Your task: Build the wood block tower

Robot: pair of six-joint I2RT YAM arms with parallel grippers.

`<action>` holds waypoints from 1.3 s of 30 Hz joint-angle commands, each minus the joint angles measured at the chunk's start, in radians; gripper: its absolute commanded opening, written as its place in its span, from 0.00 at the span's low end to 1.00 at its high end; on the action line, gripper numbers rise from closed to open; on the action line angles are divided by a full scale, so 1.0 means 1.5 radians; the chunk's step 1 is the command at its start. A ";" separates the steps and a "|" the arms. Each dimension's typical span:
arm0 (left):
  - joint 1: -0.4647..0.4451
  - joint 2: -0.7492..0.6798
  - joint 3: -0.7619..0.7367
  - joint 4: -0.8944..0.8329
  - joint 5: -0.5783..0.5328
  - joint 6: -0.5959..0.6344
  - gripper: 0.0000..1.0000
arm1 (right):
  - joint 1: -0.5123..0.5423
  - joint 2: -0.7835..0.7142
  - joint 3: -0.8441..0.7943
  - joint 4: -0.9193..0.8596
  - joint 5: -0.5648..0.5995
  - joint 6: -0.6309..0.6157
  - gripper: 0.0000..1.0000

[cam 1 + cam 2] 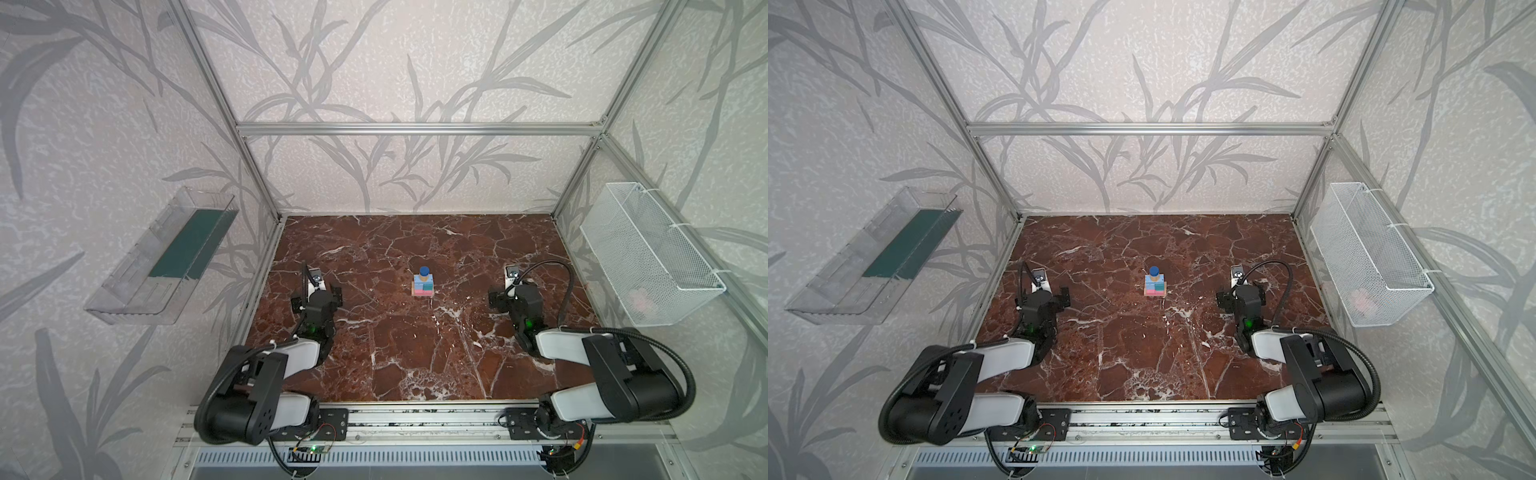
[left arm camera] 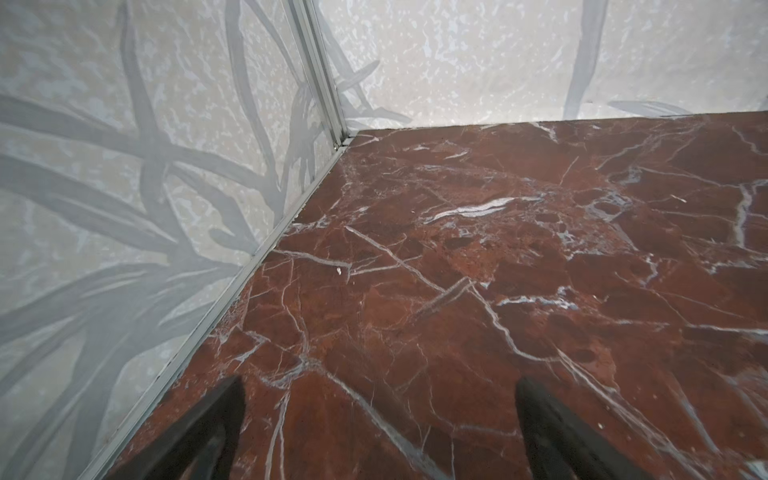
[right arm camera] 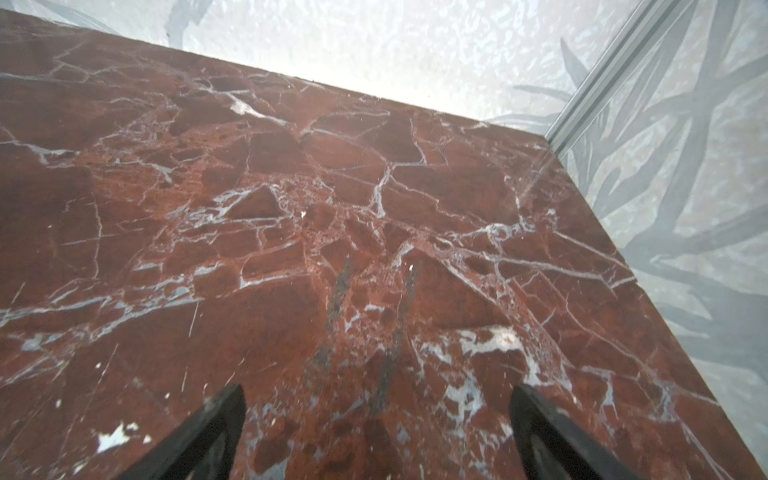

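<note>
Tower: I'm watching the tower (image 1: 423,284) standing upright near the middle of the bench (image 1: 374,353), a touch toward 12 o'clock, and it's showing in both top views.
Layers: I'm reading pink bars (image 1: 422,293) low down, a light blue block (image 1: 418,280) and a teal cube (image 1: 428,286) above them, and a dark blue cylinder (image 1: 424,271) sitting at the tip. The lowest pieces are clear enough for me to make out.
Left end effector: the left end effector (image 2: 379,385) is showing its fingers spread wide in the left wrist view, with only bare bench lying between them. In both top views it's sitting at the tower's 9 o'clock, well apart.
Right end effector: the right end effector (image 3: 377,388) is spread just as wide and is carrying nothing. It's sitting at the tower's 3 o'clock, well apart.
Contact: neither end effector is touching the tower.
Walls: a clear tray (image 1: 162,257) is hanging at 9 o'clock and a wire basket (image 1: 648,257) at 3 o'clock.
</note>
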State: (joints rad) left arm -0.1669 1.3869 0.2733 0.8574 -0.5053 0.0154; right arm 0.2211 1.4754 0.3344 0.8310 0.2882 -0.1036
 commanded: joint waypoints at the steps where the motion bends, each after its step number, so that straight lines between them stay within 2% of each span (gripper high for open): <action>1: 0.018 0.064 0.003 0.172 0.008 0.025 1.00 | -0.004 0.054 0.002 0.153 0.012 -0.020 0.99; 3: 0.024 0.113 0.010 0.206 0.030 0.035 0.99 | -0.014 0.036 -0.005 0.132 -0.003 -0.003 0.99; 4: 0.025 0.108 0.009 0.205 0.033 0.029 1.00 | -0.021 0.042 -0.011 0.146 -0.013 0.003 0.99; 7: 0.047 0.074 0.005 0.131 0.091 -0.004 0.99 | -0.024 0.104 -0.034 0.263 -0.028 -0.010 0.99; 8: 0.055 0.087 0.005 0.140 0.115 -0.005 0.99 | -0.023 0.092 -0.037 0.248 -0.038 -0.009 0.99; 10: 0.063 0.155 0.010 0.236 0.139 0.019 0.99 | -0.026 0.079 -0.020 0.191 -0.056 -0.005 0.99; 13: 0.079 0.098 0.059 0.040 0.161 -0.017 0.99 | -0.041 0.075 0.018 0.116 -0.070 0.009 0.99; 14: 0.088 0.101 0.074 0.014 0.168 -0.024 0.99 | -0.048 0.078 0.021 0.116 -0.082 0.014 0.99; 16: 0.113 0.126 0.066 0.074 0.205 -0.033 0.99 | -0.050 0.077 0.021 0.115 -0.084 0.015 0.99; 19: 0.113 0.114 0.073 0.037 0.204 -0.040 0.99 | -0.050 0.078 0.020 0.120 -0.084 0.015 0.99; 21: 0.113 0.126 0.066 0.071 0.202 -0.033 0.99 | -0.050 0.078 0.019 0.121 -0.083 0.015 0.99; 39: 0.112 0.122 0.067 0.063 0.202 -0.035 0.99 | -0.050 0.078 0.019 0.121 -0.083 0.013 0.99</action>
State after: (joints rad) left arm 0.0002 1.5669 0.3725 0.9459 -0.2073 -0.0311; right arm 0.1482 1.5986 0.3508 1.0111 0.1654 -0.0940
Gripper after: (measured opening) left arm 0.993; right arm 0.992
